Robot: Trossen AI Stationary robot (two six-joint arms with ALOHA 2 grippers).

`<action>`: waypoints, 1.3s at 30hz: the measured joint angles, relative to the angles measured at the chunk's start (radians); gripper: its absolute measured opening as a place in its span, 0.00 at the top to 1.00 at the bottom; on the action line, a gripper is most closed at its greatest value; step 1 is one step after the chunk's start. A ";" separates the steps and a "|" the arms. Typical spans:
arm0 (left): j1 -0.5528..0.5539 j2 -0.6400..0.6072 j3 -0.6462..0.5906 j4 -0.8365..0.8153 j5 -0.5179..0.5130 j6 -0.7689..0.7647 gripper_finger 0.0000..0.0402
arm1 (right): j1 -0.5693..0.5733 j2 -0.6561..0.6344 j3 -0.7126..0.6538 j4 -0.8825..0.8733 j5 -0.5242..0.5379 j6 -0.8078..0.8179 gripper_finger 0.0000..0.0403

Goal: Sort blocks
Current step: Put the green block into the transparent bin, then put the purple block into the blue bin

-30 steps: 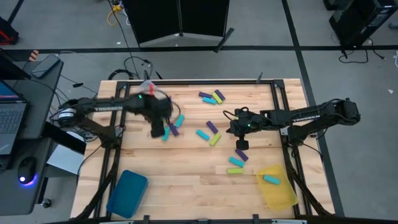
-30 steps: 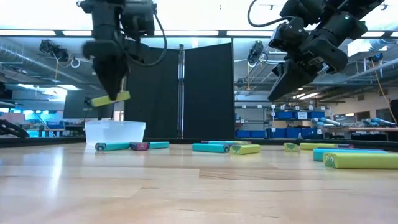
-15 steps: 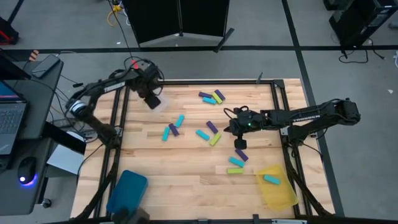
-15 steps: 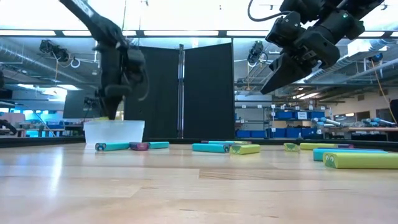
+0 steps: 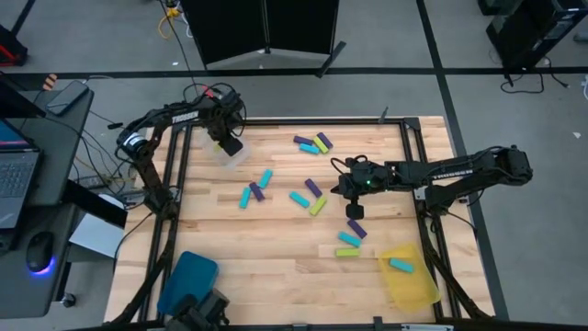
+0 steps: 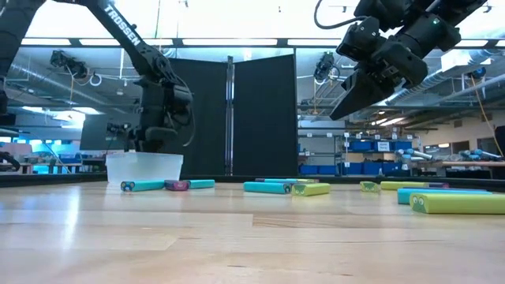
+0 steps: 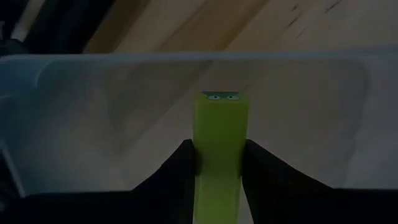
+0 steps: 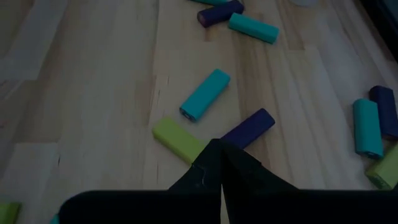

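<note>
- Right now, left tool (image 7: 219,163) hangs over the clear tray (image 5: 230,153), fingers clamped on a yellow-green block (image 7: 219,143); block's end w/ small eyes faces up toward the wrist camera.
- Clear tray sits at the counter's (image 5: 276,276) far left corner; low view shows the left arm coming down just above its rim.
- Right tool (image 5: 356,212) is pinched fully closed, holding nothing, raised above the counter well right of the clear tray.
- Right wrist view: a yellow-green block (image 8: 180,140), a cyan block (image 8: 205,94) and a purple block (image 8: 249,129) lie close together on the wood below that tool.
- Other loose blocks (image 5: 312,143) in cyan, purple, yellow-green lie scattered across the counter to the right of the clear tray.
- Yellow tray (image 5: 411,287) at the corner diagonally opposite the clear tray, w/ one cyan block (image 5: 401,265) inside.
- Teal tray (image 5: 188,285) sits on the clear tray's side, at the near edge.
</note>
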 joint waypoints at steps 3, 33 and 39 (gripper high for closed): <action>0.000 0.016 0.000 -0.003 0.022 0.005 0.74 | 0.000 0.000 0.000 0.000 0.000 0.006 0.98; -0.369 -0.443 -0.252 0.580 0.257 0.007 0.50 | 0.034 0.099 0.001 0.048 0.154 0.404 0.72; -0.484 -0.507 -0.406 0.875 0.260 -0.043 0.50 | 0.039 0.190 0.001 0.138 0.183 0.578 0.61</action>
